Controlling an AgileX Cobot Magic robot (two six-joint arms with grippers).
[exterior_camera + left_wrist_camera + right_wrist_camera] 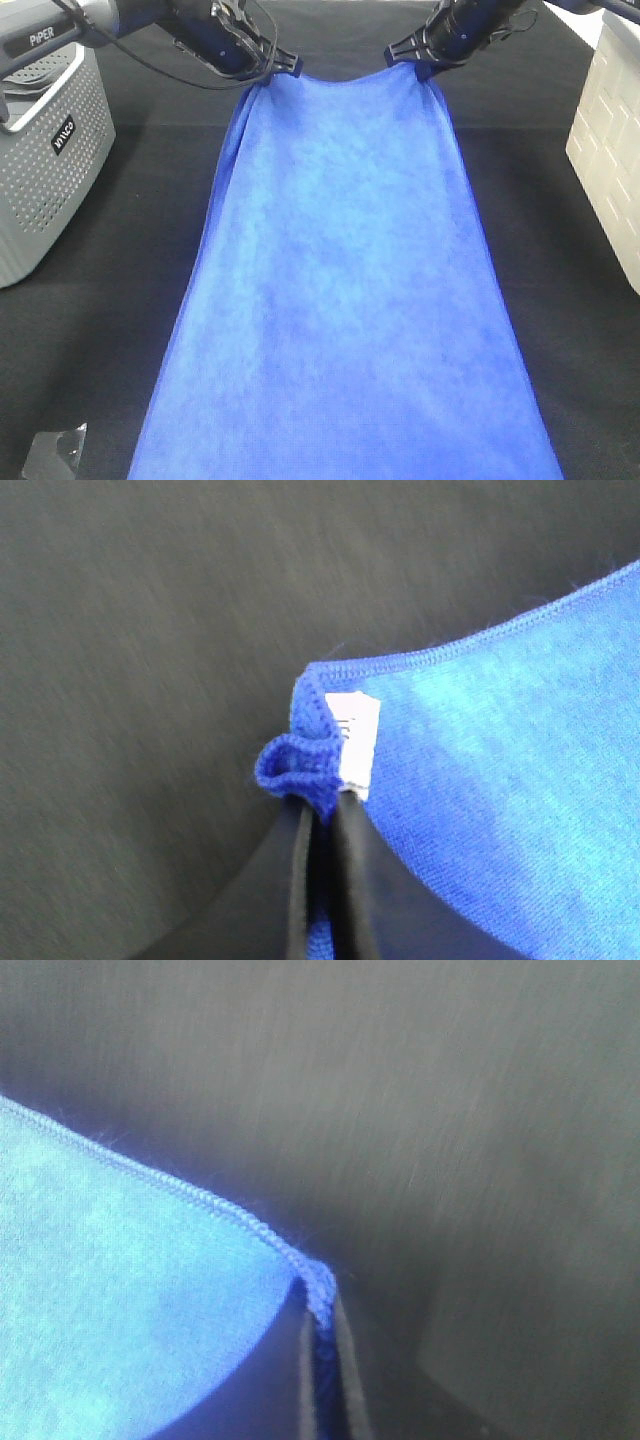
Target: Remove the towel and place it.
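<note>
Stretching lengthwise from the far edge to the near edge, a large royal-blue microfibre towel (350, 290) lies down the middle of the black cloth-covered table (130, 220). Both far corners are pinched: the left gripper (272, 68) is clamped on the corner with the small white tag (352, 742), and the right gripper (412, 55) on the other. A grey perforated plastic basket (45, 150) stands at the left edge and a white plastic crate (610, 140) at the right; the crate's contents are hidden.

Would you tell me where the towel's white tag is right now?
The white tag sits on the towel corner pinched by the left gripper, just beside the pinch in the left wrist view; that is the towel's far left corner.
</note>
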